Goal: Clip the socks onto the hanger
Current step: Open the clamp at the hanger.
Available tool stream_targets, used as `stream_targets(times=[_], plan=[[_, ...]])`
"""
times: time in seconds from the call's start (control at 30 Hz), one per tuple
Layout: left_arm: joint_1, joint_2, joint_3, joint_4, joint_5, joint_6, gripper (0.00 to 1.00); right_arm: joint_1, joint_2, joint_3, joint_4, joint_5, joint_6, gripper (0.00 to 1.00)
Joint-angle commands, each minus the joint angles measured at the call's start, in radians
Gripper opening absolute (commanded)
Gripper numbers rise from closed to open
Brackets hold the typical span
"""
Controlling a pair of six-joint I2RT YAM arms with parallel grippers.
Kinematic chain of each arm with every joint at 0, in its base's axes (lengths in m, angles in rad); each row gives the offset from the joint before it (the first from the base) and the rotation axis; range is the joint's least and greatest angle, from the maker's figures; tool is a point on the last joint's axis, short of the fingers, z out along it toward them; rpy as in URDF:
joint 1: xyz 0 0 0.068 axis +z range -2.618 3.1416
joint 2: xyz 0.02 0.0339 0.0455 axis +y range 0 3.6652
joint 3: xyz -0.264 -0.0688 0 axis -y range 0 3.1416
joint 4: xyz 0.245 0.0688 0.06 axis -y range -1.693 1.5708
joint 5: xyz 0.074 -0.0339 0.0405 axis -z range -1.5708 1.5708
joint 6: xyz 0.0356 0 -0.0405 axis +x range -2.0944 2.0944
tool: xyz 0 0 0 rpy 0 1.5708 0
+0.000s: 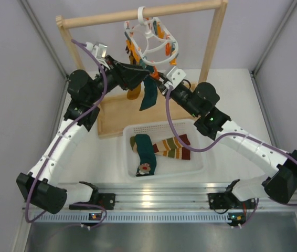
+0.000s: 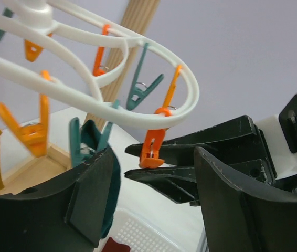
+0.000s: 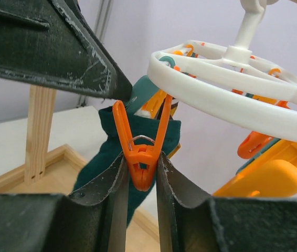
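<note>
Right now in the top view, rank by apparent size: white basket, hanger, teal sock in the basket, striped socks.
1. white basket
2. hanger
3. teal sock in the basket and striped socks: these look about alike, so they are not ranked.

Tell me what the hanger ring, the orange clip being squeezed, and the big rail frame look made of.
Hanger ring: looks like moulded white plastic, smooth, slightly glossy. Orange clip: likely plastic too, uniform colour, with a thin shiny wire spring, probably metal. Rail frame: pale unfinished-looking wood, grain visible, matte.
</note>
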Motion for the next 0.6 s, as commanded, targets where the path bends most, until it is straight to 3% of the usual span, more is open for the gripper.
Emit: stream_targets(times=[0.0, 0.57], plan=[[-0.036, 0.015, 0.065, 0.003, -0.008, 0.108, 0.67, 0.021, -0.026, 0.003, 0.011, 0.105, -0.032, 0.00], [-0.076, 0.103, 0.104, 0.015, 0.010, 0.092, 0.45, 0.025, -0.025, 0.034, -0.009, 0.027, 0.036, 0.00]])
